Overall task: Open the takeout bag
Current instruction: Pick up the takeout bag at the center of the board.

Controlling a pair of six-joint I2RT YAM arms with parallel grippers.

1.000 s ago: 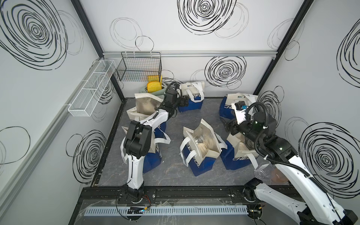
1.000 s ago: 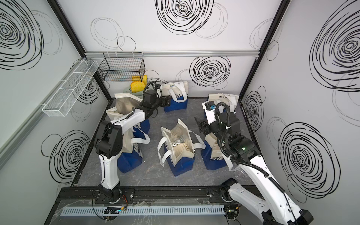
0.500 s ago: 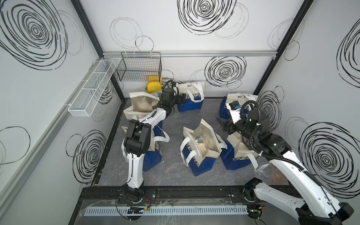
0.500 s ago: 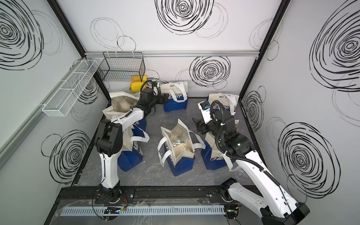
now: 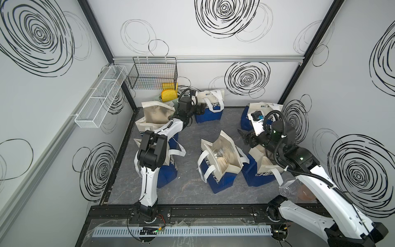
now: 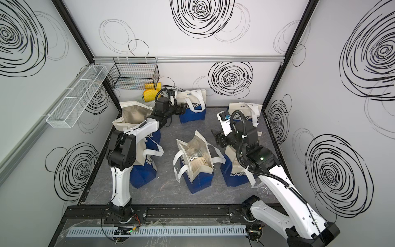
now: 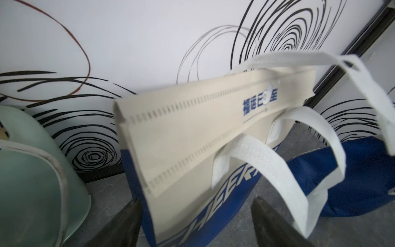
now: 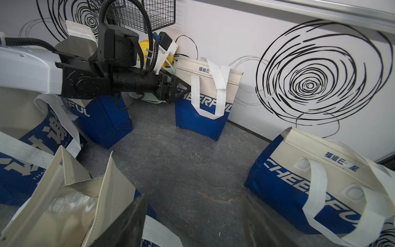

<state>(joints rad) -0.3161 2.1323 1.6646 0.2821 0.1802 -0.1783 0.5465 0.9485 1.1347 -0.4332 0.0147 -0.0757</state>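
Grey floor (image 5: 188,192); left gripper (image 5: 202,109) at takeout bag (image 5: 213,116)

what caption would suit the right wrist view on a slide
The left gripper, open, points at a shut bag; an opened bag sits in the foreground.

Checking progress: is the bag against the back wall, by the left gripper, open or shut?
Shut. On the bag, the top edges lie flat together in the left wrist view; no silver lining shows.
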